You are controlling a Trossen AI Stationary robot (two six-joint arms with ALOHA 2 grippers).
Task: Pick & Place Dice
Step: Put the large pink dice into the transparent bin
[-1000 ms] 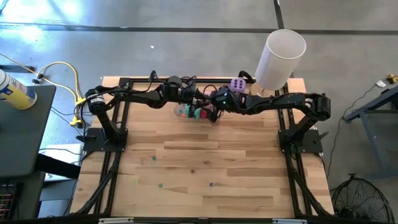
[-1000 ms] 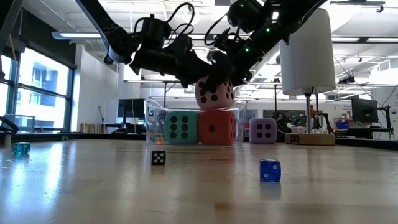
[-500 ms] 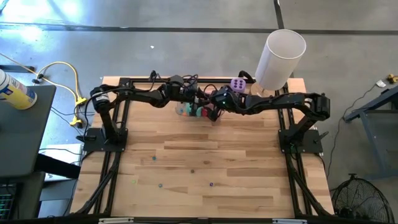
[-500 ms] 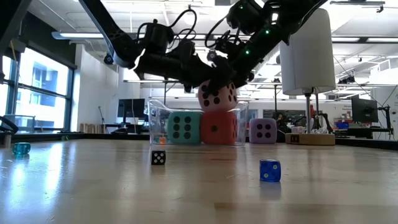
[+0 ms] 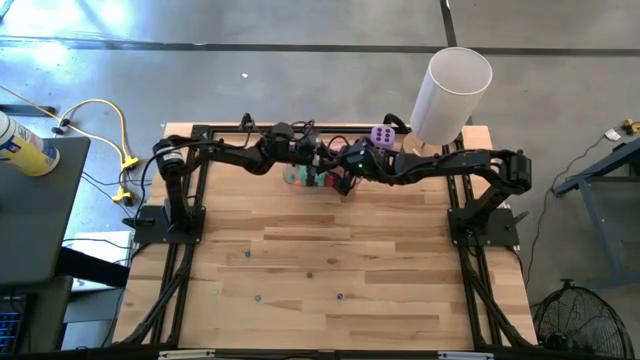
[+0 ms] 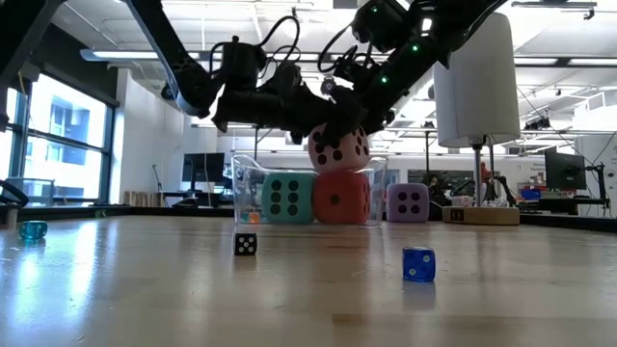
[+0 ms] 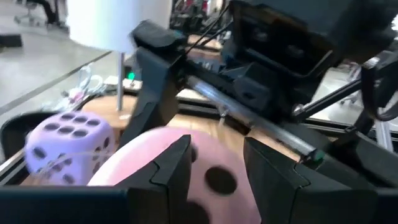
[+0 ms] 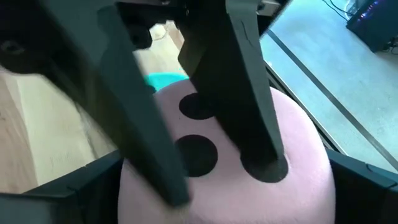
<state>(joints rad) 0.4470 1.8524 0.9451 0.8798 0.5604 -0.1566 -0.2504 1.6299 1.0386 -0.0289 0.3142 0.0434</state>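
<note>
Your left pincer point(image 6: 323, 130) pushes at the pink die point(image 6: 338, 150), without gripping it, just above the clear bin point(image 6: 239, 191) at the far side of the bench point(image 5: 330, 250). Your right pincer point(image 8: 205, 155) stands wide open, its fingers spread around that same pink die without clamping it. In the bin sit the teal die point(image 6: 287, 198) and red die point(image 6: 340, 200) side by side. The purple die point(image 6: 407, 202) rests on the bench beside the bin, near the white cylinder point(image 6: 475, 82).
</note>
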